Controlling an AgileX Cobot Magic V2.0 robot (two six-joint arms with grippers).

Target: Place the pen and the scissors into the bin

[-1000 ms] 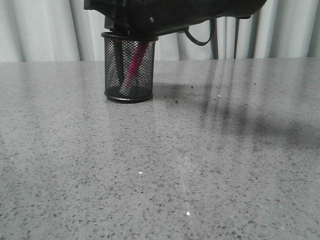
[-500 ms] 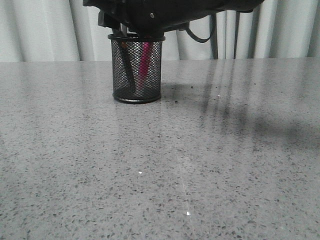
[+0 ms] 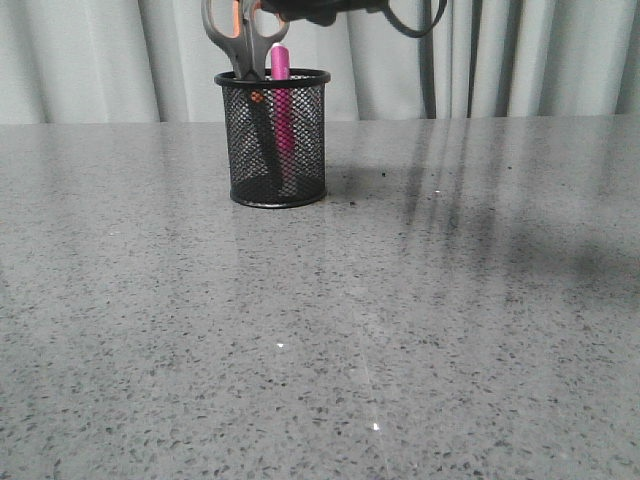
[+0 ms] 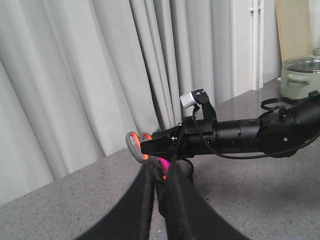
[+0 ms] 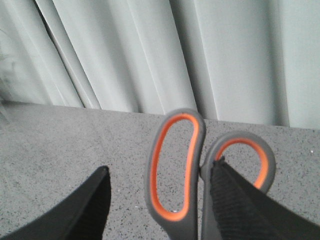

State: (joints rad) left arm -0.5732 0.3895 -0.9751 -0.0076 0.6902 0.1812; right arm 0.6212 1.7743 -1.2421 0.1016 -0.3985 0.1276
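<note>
The bin [image 3: 277, 140] stands upright on the table [image 3: 320, 330], near the curtain [image 3: 90, 60]. The scissors [image 3: 243, 40] stand in it blades down, grey handles above the rim. The pen [image 3: 280, 105] stands just beside them, its top above the rim.

The right claw [image 5: 155, 200] is released, its fingers [image 5: 95, 200] spread either side of the handles. The left claw [image 4: 159, 200] has its fingers nearly together, grasping nothing.
</note>
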